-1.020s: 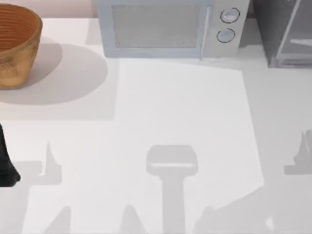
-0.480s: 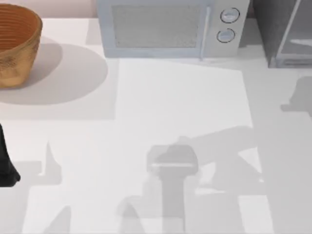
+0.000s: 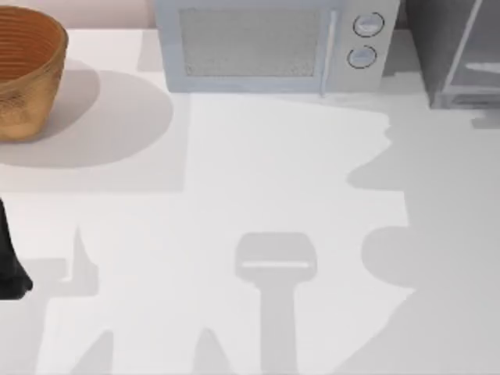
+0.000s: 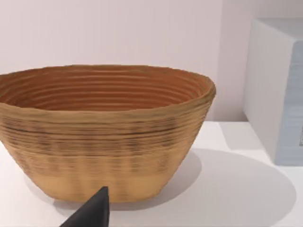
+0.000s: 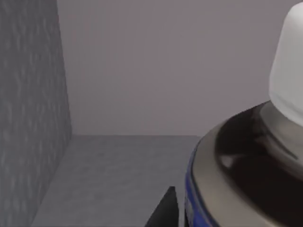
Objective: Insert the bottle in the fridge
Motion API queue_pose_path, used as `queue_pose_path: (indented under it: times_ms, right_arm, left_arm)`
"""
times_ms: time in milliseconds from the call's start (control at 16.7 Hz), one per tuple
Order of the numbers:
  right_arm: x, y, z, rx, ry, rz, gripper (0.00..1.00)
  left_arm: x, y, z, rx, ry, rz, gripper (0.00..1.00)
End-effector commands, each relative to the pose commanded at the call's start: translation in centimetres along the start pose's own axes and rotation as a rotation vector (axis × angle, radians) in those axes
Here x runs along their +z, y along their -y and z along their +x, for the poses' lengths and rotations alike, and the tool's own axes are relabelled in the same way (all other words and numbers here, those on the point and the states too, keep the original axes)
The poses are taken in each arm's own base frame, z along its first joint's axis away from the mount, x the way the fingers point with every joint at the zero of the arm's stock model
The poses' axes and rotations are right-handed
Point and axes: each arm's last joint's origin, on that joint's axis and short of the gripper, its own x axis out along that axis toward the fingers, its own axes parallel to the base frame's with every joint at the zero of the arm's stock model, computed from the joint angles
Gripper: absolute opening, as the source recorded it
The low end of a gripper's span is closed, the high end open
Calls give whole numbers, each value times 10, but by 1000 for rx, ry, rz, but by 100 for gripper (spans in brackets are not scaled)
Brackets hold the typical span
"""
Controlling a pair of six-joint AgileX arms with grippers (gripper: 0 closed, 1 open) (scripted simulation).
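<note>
The white surface [image 3: 258, 180] carries the fridge [image 3: 457, 51] at its far right, a pale microwave [image 3: 269, 43] beside it, and a woven basket [image 3: 27, 70] at far left. The bottle [image 5: 255, 161] is seen close to the right tool inside the fridge's grey interior; that tool's grip cannot be told. The left tool [image 4: 90, 213] is parked facing the basket, its opening unclear.

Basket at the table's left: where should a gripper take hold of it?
Pinch the rim of the basket from above, one finger inside and one outside. It stands upright and open, and its flared body looks too wide to span. The left arm is parked nearest.
</note>
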Motion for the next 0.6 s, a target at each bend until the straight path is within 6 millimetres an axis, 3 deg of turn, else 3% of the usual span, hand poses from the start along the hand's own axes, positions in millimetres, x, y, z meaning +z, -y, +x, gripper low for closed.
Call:
queue_pose_path:
  times_ms: [240,600]
  right_arm:
    - [-32,17,26,2,22,-3,1]
    - [-40,17,30,6,19,0,1]
  left_arm:
    - [0,0,0,0,0,0,100]
    - [0,0,0,0,0,0,100]
